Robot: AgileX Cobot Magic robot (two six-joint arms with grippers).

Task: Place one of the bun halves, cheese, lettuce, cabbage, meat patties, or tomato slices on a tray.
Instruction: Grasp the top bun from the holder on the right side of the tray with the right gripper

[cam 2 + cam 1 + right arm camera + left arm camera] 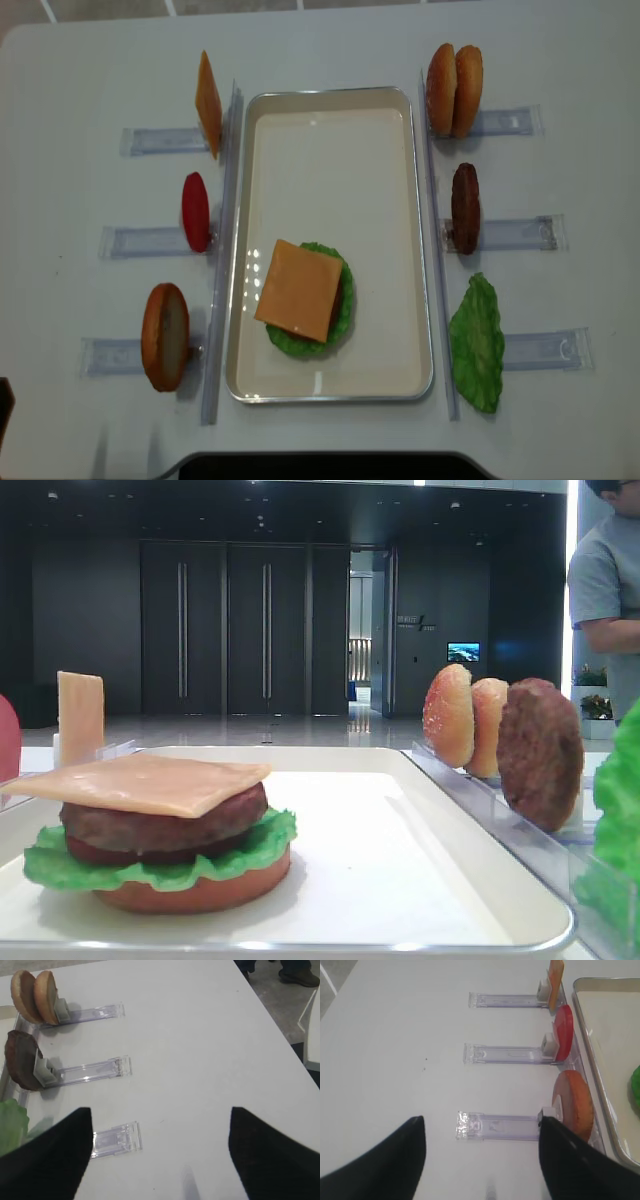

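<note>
On the white tray (330,170) sits a stack: an orange-brown bottom bun (210,890), lettuce (60,865), a meat patty (160,825) and a cheese square (298,290) on top. Right of the tray stand two bun halves (454,88), a second patty (465,207) and a lettuce leaf (477,342). Left of it stand a cheese slice (208,103), a red tomato slice (196,211) and an orange-brown bun piece (575,1105). No cabbage is in view. My left gripper (481,1125) and right gripper (161,1115) hang open above the table, holding nothing.
Clear plastic racks (510,232) hold the loose pieces on both sides of the tray. The table's right edge (280,1025) runs near my right gripper. A person (610,580) stands behind the table at the back right.
</note>
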